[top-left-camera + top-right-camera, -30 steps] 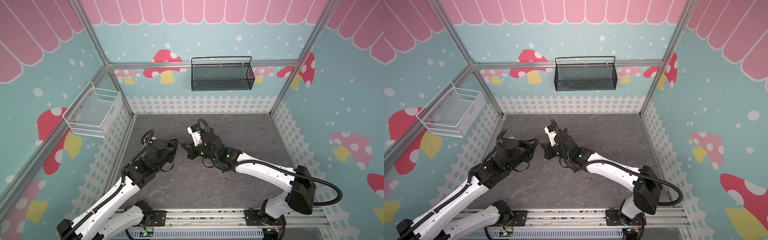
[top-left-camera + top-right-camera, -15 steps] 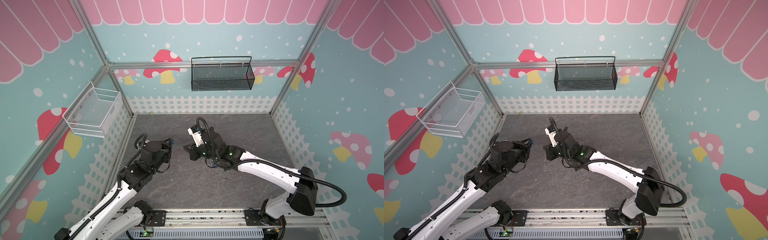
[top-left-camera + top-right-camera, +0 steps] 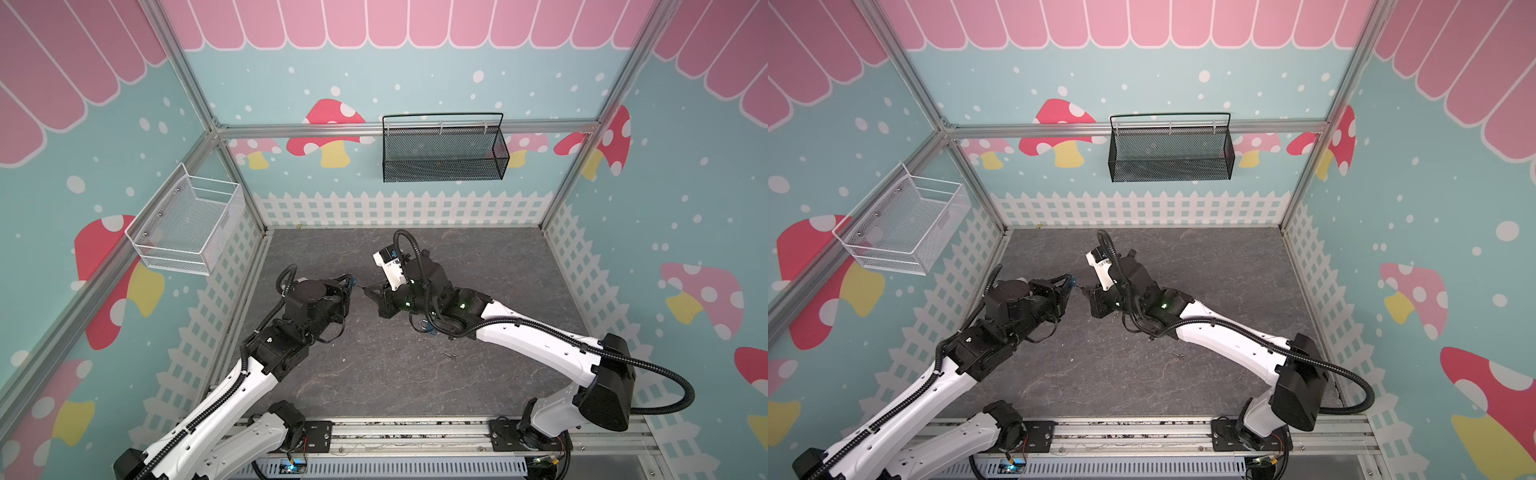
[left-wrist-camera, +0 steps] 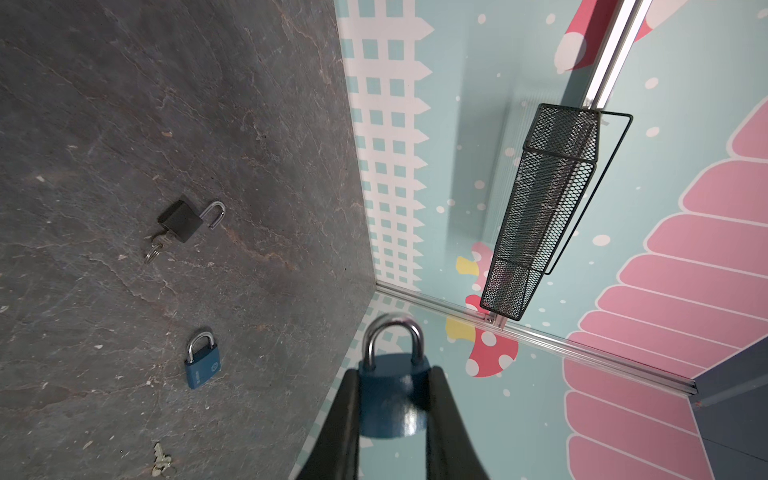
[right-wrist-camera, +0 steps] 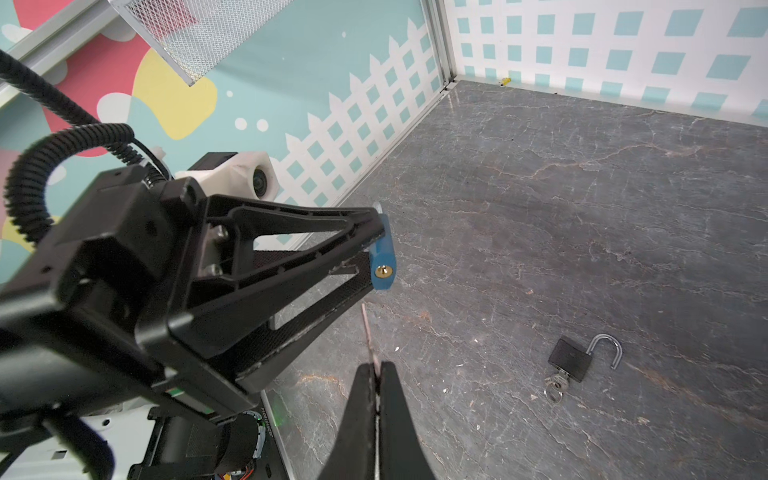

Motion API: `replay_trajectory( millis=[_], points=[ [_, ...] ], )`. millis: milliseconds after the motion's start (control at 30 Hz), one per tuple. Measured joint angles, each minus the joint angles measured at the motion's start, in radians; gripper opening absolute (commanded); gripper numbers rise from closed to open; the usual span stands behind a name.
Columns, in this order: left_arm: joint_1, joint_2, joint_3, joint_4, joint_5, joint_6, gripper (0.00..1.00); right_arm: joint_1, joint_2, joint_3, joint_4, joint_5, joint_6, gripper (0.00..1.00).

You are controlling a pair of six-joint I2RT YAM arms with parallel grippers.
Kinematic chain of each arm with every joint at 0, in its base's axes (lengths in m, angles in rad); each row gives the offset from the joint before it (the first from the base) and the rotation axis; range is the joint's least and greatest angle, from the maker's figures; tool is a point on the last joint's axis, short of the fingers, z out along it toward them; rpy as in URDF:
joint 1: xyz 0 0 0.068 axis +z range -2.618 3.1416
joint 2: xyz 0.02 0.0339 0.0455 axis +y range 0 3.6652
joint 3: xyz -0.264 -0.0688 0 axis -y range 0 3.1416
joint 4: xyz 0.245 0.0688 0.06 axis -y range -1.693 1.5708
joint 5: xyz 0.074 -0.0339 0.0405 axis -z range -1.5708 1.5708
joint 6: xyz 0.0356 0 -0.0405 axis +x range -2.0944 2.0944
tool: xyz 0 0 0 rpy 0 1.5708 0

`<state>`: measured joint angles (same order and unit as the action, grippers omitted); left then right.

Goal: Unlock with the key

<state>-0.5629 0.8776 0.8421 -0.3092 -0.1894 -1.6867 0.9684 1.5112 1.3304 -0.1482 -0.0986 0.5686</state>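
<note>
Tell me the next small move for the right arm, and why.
Probably ease the right gripper forward and nudge it sideways so the tip of the key meets the brass keyhole. The left gripper holds the blue padlock with that end facing the key, shackle closed, but the tip sits short of the hole and slightly off its line.

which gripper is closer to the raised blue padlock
Left. The left gripper is clamped on the blue padlock; the right gripper holds a key just short of its keyhole.
</note>
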Motion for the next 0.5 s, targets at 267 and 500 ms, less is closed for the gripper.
replay_trajectory(
  millis=[267,500],
  points=[
    [0.000,-0.001,0.000,0.004,0.019,0.000,0.00,-0.012,0.009,0.008,-0.002,0.006,-0.004,0.00],
    [0.000,-0.001,0.000,0.009,0.032,0.000,0.00,-0.013,0.017,0.026,0.000,0.006,-0.007,0.00]
  ],
)
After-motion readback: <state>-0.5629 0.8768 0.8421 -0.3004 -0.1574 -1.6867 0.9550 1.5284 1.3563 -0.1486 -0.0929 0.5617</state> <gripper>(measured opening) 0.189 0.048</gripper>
